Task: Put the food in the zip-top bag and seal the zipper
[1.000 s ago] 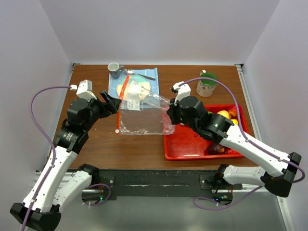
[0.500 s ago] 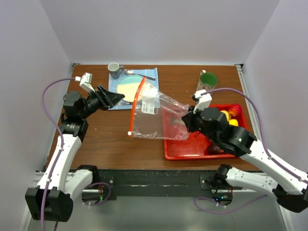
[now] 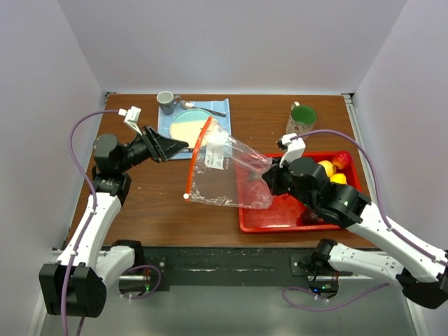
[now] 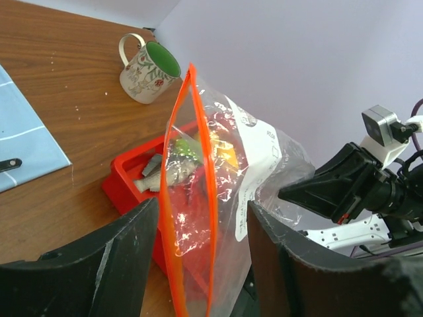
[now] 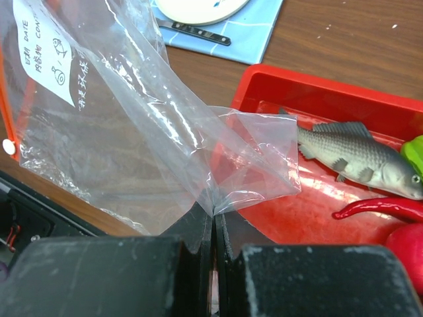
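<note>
Zip-top bag [image 3: 224, 175] aloft over 9 o'clock rim of red tray [image 3: 280, 215], right end effector [image 5: 213, 218] clenched on bottom corner, likely presenting zipper [image 4: 212, 198] mouth to released left end effector [image 3: 180, 145] at its 9 o'clock.

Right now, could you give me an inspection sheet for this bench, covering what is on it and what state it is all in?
Surface: brown wooden table, no spills seen.
Job's things: clear zip-top bag held up off the table, orange-red zipper open, bag looks empty. The food, including a fish and red chili, lies in the red tray.
Clutter: blue mat with plate and utensil; grey mug; green-lined mug.
Hands: left hand open at the bag's mouth; right hand shut on the bag's bottom corner.
Cables: purple cables loop off both arms, away from the bag.
Surroundings: pale walls; nothing else seen.
</note>
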